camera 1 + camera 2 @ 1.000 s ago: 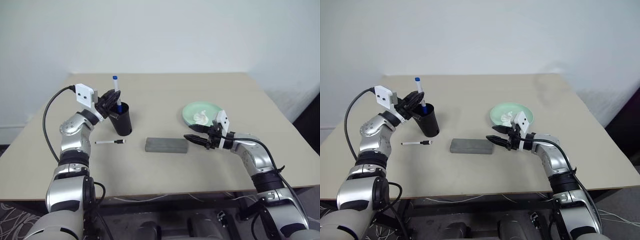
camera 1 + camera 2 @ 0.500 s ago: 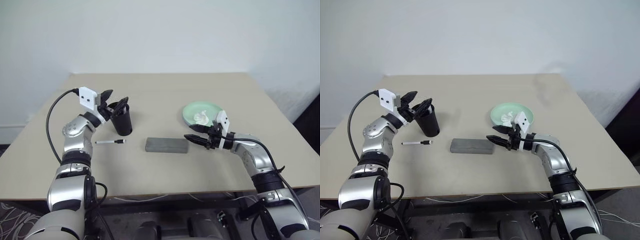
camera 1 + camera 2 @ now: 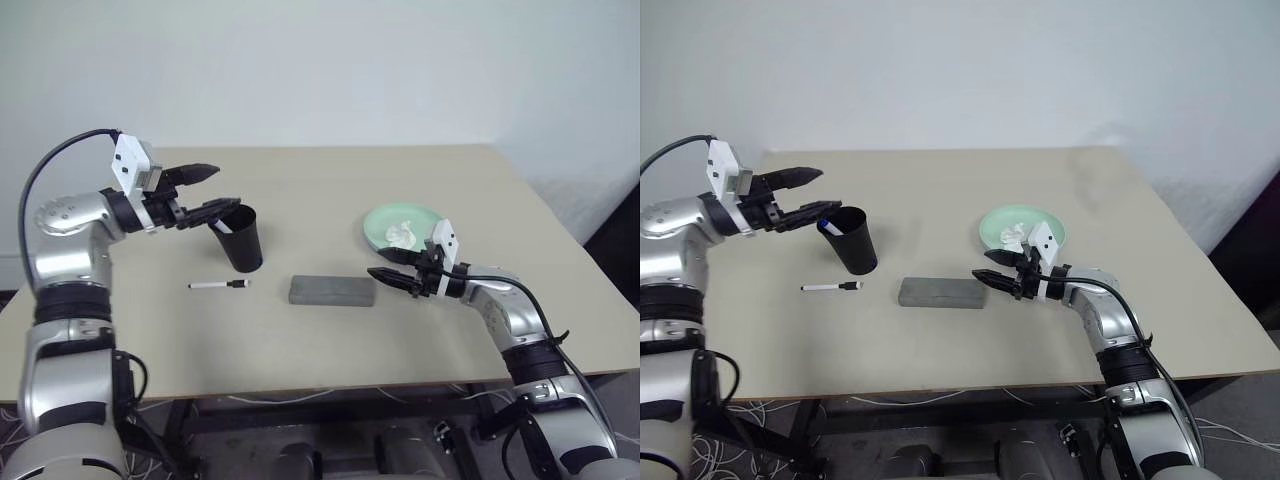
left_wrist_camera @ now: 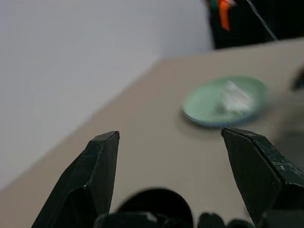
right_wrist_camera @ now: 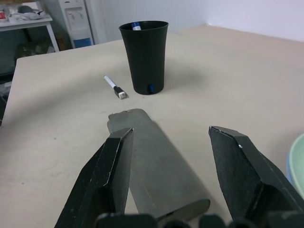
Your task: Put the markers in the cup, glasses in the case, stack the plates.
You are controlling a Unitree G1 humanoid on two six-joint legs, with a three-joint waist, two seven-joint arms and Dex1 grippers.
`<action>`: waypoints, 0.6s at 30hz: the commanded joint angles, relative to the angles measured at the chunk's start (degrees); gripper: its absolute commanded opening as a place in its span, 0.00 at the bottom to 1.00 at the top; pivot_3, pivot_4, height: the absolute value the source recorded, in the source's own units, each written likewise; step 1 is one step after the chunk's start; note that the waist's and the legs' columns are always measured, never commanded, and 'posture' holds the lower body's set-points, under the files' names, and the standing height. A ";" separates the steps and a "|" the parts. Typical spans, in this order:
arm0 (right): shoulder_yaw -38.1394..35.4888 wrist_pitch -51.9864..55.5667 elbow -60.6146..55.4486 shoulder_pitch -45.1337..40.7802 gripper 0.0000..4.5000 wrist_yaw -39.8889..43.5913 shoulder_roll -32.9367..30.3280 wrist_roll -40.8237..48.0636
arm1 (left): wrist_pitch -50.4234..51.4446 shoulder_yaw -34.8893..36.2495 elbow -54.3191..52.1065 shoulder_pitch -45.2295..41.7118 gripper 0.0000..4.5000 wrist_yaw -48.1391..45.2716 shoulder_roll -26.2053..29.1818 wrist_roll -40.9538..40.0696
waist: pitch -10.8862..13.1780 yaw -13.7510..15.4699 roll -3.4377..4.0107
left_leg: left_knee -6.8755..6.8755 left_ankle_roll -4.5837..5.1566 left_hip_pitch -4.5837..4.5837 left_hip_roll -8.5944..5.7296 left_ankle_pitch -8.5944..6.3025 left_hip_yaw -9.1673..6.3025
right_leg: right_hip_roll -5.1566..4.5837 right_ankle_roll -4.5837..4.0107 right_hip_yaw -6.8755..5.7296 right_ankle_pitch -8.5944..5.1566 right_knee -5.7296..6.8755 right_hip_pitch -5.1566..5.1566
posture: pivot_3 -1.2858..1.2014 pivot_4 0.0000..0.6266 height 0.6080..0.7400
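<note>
The far strip of the table [image 3: 330, 165] lies bare from edge to edge, so a gripper could sweep across there freely. Closer in, things crowd a loose row: the cup [image 3: 240, 237] stands upright at the left, with the left gripper [image 3: 215, 190] hanging open just over its rim. The black-capped marker [image 3: 220, 285] lies flat on the near side of the cup (low enough to pass over). The case [image 3: 332, 290] sits mid-table, and the right gripper [image 3: 385, 267], jaws apart, points at its right end, holding still. The plates [image 3: 385, 232] occupy the right, leaving open tabletop along the near edge.
</note>
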 commanded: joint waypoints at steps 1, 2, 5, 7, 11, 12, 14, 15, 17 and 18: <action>-0.77 -1.18 -0.24 -2.19 0.61 0.35 -0.07 -0.04 | 1.23 -4.72 -0.72 -0.93 0.80 -7.30 4.61 4.26 | 0.00 0.00 0.00 | 0.00 0.00 0.01 0.00 0.00 0.01 | 0.00 0.00 0.01 0.00 0.01 0.00 | 0.52 0.00 0.97; -0.78 -1.28 -0.05 -2.30 0.61 0.35 -0.04 -0.07 | 1.18 -6.29 -0.04 -1.00 0.80 -9.04 5.76 5.76 | 0.00 0.00 0.00 | 0.00 0.00 0.01 0.00 0.00 0.00 | 0.00 -0.01 0.00 0.00 0.01 0.00 | 0.52 0.00 0.97; -0.75 -1.60 0.48 -2.59 0.61 0.37 0.12 -0.14 | -1.72 -10.47 2.78 -1.52 0.80 -12.54 7.87 10.42 | 0.01 -0.03 0.02 | 0.00 0.00 0.02 0.02 0.00 0.01 | 0.00 -0.02 0.00 -0.01 0.02 -0.01 | 0.52 0.00 0.97; -0.69 -1.83 0.77 -2.79 0.61 0.37 0.27 -0.18 | -3.69 -13.57 6.15 -2.78 0.80 -12.96 8.36 14.57 | 0.02 0.04 0.02 | -0.01 0.00 0.01 0.03 0.00 0.00 | 0.00 -0.02 -0.01 -0.01 0.02 -0.02 | 0.52 0.00 0.97; -0.86 -2.21 1.49 -3.28 0.61 0.47 0.55 -0.40 | -8.25 -18.10 12.12 -5.10 0.80 -12.87 8.22 20.89 | 0.03 0.05 -0.02 | -0.01 0.00 -0.04 0.03 0.00 0.00 | 0.00 -0.02 -0.01 -0.01 0.01 -0.06 | 0.52 0.00 0.97; -0.89 -2.31 1.66 -3.36 0.61 0.49 0.57 -0.46 | -9.30 -19.14 13.52 -5.75 0.80 -12.64 8.00 22.38 | 0.03 0.06 -0.02 | -0.01 0.00 -0.05 0.02 0.00 0.00 | 0.00 -0.02 -0.01 -0.01 0.00 -0.07 | 0.52 0.00 0.97; -0.92 -2.44 1.60 -3.23 0.61 0.51 0.56 -0.52 | -10.22 -21.32 17.26 -7.82 0.80 -11.61 6.67 25.48 | 0.02 0.10 -0.02 | -0.01 0.00 -0.08 0.02 0.00 0.01 | -0.01 -0.02 0.00 -0.02 -0.01 -0.09 | 0.52 0.00 0.97; -0.94 -2.48 1.53 -3.15 0.61 0.49 0.56 -0.55 | -10.45 -22.17 19.34 -8.93 0.80 -10.67 5.86 26.85 | 0.03 0.14 -0.02 | -0.01 0.01 -0.09 0.01 0.00 0.00 | -0.01 -0.01 0.00 -0.02 -0.01 -0.09 | 0.52 0.00 0.97; -0.99 -2.57 1.67 -3.19 0.61 0.48 0.62 -0.62 | -10.80 -23.23 22.67 -10.68 0.80 -9.18 4.67 28.84 | 0.03 0.32 -0.02 | -0.01 0.01 -0.09 0.00 0.00 0.01 | -0.01 -0.01 0.00 -0.02 0.00 -0.09 | 0.52 0.00 0.97; -1.02 -2.55 1.59 -3.15 0.61 0.44 0.61 -0.62 | -11.08 -23.64 24.17 -11.39 0.80 -8.77 4.12 29.71 | 0.03 0.33 -0.02 | 0.00 0.01 -0.09 0.00 0.00 0.02 | -0.01 -0.01 0.00 -0.02 0.00 -0.10 | 0.52 0.00 0.97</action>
